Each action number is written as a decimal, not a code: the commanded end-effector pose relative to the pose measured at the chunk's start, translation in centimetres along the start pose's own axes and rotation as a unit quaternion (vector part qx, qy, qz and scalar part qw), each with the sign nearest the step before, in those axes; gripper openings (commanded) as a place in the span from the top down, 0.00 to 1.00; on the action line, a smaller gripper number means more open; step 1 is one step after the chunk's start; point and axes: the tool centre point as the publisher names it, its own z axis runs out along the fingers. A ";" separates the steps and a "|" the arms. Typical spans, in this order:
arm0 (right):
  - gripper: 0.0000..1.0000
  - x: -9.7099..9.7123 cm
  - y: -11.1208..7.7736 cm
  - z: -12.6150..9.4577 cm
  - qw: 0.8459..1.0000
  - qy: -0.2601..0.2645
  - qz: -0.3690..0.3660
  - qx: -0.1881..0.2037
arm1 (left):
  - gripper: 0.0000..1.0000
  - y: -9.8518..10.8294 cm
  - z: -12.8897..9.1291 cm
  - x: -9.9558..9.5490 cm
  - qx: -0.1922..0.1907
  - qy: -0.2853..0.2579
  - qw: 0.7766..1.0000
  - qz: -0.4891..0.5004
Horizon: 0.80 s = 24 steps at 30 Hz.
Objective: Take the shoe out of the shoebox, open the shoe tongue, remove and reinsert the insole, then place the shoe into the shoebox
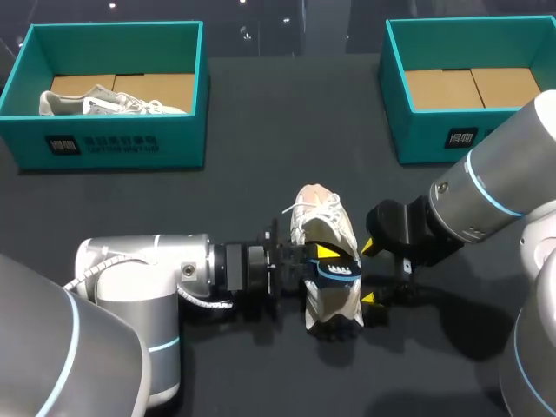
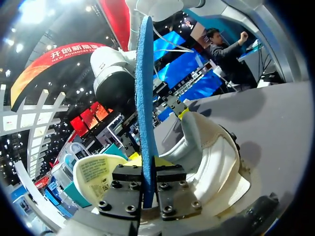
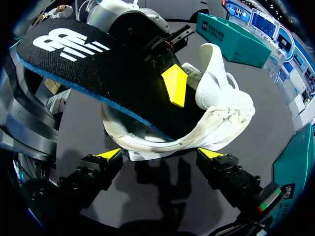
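Shoe [image 1: 317,221]: white, resting on the dark counter [image 1: 261,174], outside both boxes. Its toe points to the far side and its heel to the near side.

Insole [image 2: 144,88]: black top face, blue underside. One end sits in the shoe's opening at the heel; the remainder is raised out of the shoe.

Left gripper [image 2: 145,169]: at the shoe's left side, over the heel opening, clamped on the insole's edge with one finger on each face.

Right gripper [image 3: 160,154]: just beside the shoe's right side at the heel, fingers spread wide, grasping nothing.

Left shoebox [image 1: 113,139]: teal, beyond the shoe to its far left, well apart. It contains a second white shoe [image 1: 95,102].

Right shoebox [image 1: 434,139]: teal, beyond the shoe to its far right.
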 end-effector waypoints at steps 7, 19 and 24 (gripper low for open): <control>0.00 0.2 0.0 0.0 1.000 -0.002 0.000 0.000 | 0.62 -2.3 -0.1 0.5 -0.004 -0.005 1.000 -0.003; 0.00 0.2 0.0 0.0 1.000 -0.002 0.000 0.000 | 0.65 -4.6 0.0 1.1 -0.006 -0.005 1.000 -0.002; 0.00 0.2 0.0 0.0 1.000 -0.002 0.000 0.000 | 1.00 -4.7 0.0 1.0 -0.010 -0.002 1.000 0.000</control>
